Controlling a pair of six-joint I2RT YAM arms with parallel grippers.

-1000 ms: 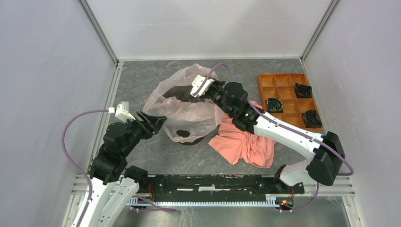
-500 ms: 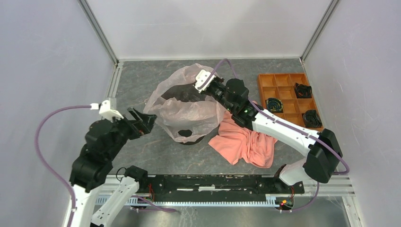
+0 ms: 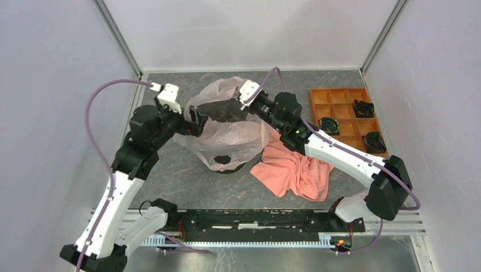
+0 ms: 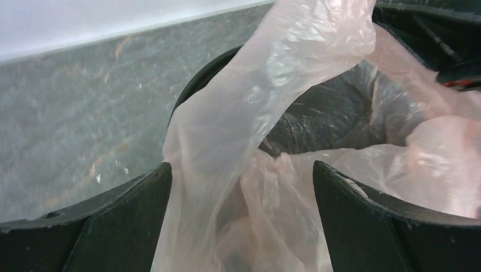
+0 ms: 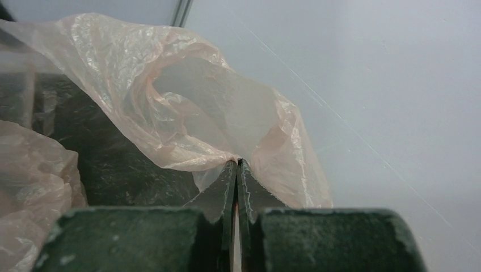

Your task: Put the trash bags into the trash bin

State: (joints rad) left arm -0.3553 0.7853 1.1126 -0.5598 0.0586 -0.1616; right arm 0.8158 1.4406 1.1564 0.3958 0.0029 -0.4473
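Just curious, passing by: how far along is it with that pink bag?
Partway. The pink bag lies draped over the black bin, not tucked in. The right gripper pinches its far edge; the left gripper, open, straddles another fold. Left: pushing it inside.

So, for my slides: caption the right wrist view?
Right gripper shut on a fold of the translucent pink trash bag, pale wall behind.

Left arm [image 3: 121,182]: stretched forward, forearm angled right.
Left end effector [image 4: 241,170]: jaws wide apart, bag [image 4: 249,107] film between them.
Right arm [image 3: 340,156]: extended forward and left.
Right end effector [image 5: 236,168]: fingers pressed together, pinching bag film.
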